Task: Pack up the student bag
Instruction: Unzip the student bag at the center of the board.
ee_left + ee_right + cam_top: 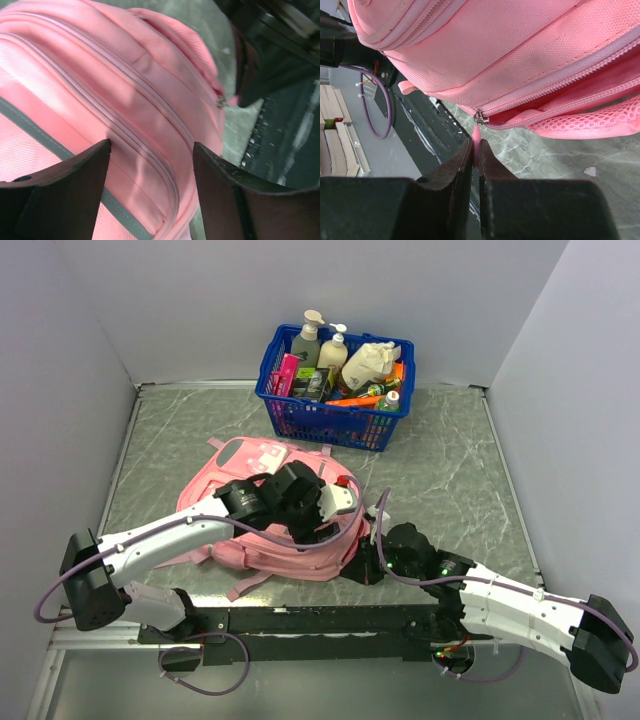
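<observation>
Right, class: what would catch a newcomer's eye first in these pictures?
The large pink student bag lies in the middle, the open left gripper hovering over it. At its near right corner the right gripper pinches the pink zip pull. A blue basket crammed with bottles stands behind it.

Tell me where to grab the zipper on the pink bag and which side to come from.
Take the flat pink pull tab hanging from the metal slider at the student bag's near right corner. It dangles clear of the fabric, so come from outside the bag, one finger on each face, as the right gripper does now.
</observation>
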### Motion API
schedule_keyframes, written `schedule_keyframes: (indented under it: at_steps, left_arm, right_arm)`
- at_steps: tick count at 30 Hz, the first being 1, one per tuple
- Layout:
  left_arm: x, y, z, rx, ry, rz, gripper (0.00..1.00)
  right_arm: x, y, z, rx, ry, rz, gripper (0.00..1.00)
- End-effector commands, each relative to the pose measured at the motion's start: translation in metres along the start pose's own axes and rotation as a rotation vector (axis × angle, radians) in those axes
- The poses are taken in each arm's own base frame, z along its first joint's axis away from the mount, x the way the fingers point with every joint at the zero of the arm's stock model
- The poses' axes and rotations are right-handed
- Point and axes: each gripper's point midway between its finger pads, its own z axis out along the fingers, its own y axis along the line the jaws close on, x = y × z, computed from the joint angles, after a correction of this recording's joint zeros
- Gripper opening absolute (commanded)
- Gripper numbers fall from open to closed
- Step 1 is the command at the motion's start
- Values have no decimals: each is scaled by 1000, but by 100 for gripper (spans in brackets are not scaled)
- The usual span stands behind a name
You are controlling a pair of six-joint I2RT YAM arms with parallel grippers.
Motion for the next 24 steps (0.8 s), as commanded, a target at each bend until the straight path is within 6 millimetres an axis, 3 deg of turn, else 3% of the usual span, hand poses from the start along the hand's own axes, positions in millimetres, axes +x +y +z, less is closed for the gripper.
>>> schedule_keyframes:
  at_steps: [1,4,6,9,13,14,20,24]
  left_arm:
    - [-12,26,9,-196,-28,-25,67]
    - [-14,34,12,-238,-21,-17,60]
    - [-10,34,15,-231,-4,7,58]
    - [-7,23,17,-174,10,19,46]
    - [-7,8,14,-80,11,52,4]
    - [-6,-2,13,-26,13,57,1]
    - [-2,-42,-3,204,-1,120,2]
    - [11,-62,-14,313,10,156,3]
  right_arm:
    - [9,8,-1,-49,34,-8,0]
    - [12,7,-3,-55,38,-12,0]
    - [12,6,-4,-51,39,-9,0]
    - [11,0,-8,-16,28,-10,0]
    - [1,-15,-12,55,4,29,0]
    - [-2,-19,-13,69,-5,42,0]
    - [-17,-48,-19,175,-39,101,0]
    - [-29,-63,-21,209,-41,130,0]
